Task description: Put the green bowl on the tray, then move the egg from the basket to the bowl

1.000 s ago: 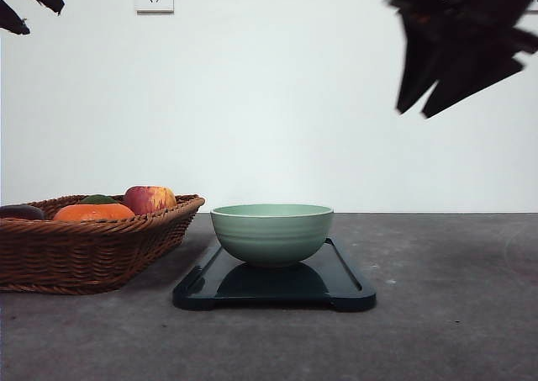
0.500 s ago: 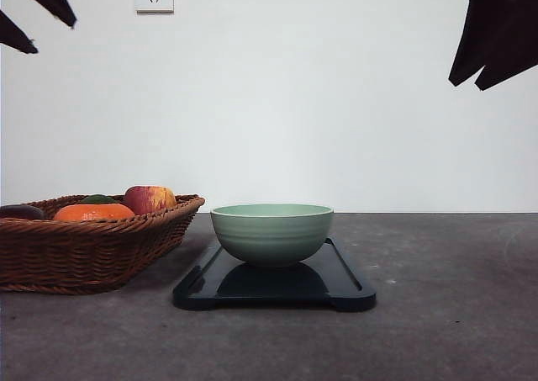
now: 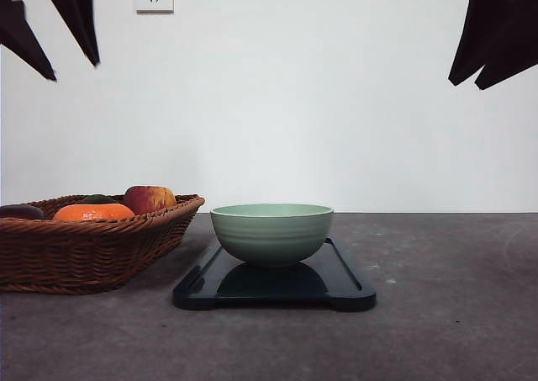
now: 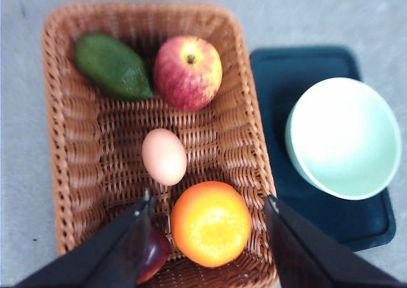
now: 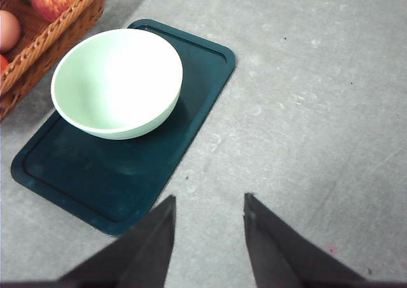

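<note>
The left pincer (image 4: 208,208) hung above the basket (image 4: 243,142) with its two dark fingers spread wide and nothing between them; in the front view it (image 3: 74,70) sat high at the upper left, well clear of the fruit. The right pincer (image 5: 208,206) was likewise spread and empty, raised over bare grey surface (image 5: 318,110) just off the tray's long edge, and in the front view it (image 3: 466,85) stood high at the upper right. The green bowl (image 3: 271,232) rested upright on the tray (image 3: 345,288), set about midway between its left and right edges, leaving a broad strip of glossy dark tray bare; the wrist views showed the bowl (image 5: 117,82) with nothing inside. The tray lay just beside the basket (image 3: 92,251), which occupied the left part of the surface (image 3: 454,314). The egg (image 4: 164,156) lay on the woven floor near the basket's middle, apart from its walls. An apple (image 4: 187,72) and a green avocado-like fruit (image 4: 113,65) lay at one end of the basket, an orange (image 4: 210,223) at the other end near the egg, and a dark reddish fruit (image 4: 154,253) partly hidden behind a finger of the left pincer
</note>
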{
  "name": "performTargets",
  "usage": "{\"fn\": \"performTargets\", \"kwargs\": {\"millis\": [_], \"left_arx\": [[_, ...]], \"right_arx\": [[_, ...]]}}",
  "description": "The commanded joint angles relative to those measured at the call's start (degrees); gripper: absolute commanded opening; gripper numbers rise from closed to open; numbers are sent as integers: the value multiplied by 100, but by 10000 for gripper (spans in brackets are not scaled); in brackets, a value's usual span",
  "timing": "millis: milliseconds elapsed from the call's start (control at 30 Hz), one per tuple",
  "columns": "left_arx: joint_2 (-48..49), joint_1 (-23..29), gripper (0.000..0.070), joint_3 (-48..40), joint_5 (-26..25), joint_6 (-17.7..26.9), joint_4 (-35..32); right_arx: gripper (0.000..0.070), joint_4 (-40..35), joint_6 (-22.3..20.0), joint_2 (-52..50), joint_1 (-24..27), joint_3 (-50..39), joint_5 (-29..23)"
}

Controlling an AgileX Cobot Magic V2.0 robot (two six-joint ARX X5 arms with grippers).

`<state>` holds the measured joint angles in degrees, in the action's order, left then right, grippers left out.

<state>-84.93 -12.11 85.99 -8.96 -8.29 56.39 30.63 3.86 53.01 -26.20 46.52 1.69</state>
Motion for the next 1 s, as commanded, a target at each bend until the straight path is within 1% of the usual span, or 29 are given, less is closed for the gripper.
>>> {"fn": "performTargets", "kwargs": {"millis": [0,100,233,267,300,367,433,967], "left_arx": [[-264,-45,353,271,18,131,15],[-615,-97,363,410,146,199,20],[-987,-191,366,424,613,202,88],[-1067,-205,371,424,711,205,108],[-1143,-216,399,424,747,205,107],[-1292,-223,458,424,764,203,95],[-1422,-223,473,424,764,203,95],[-2259,-227,471,424,764,119,-62]], "right_arx": [[210,-59,-20,46,-24,28,-9],[210,-59,-20,46,-24,28,-9],[210,-59,-20,46,-24,28,-9],[210,-59,-19,46,-24,28,-9],[210,-59,-15,46,-24,28,-9],[210,-59,8,46,-24,28,-9],[210,-59,22,46,-24,28,-9],[210,-59,22,46,-24,28,-11]]}}
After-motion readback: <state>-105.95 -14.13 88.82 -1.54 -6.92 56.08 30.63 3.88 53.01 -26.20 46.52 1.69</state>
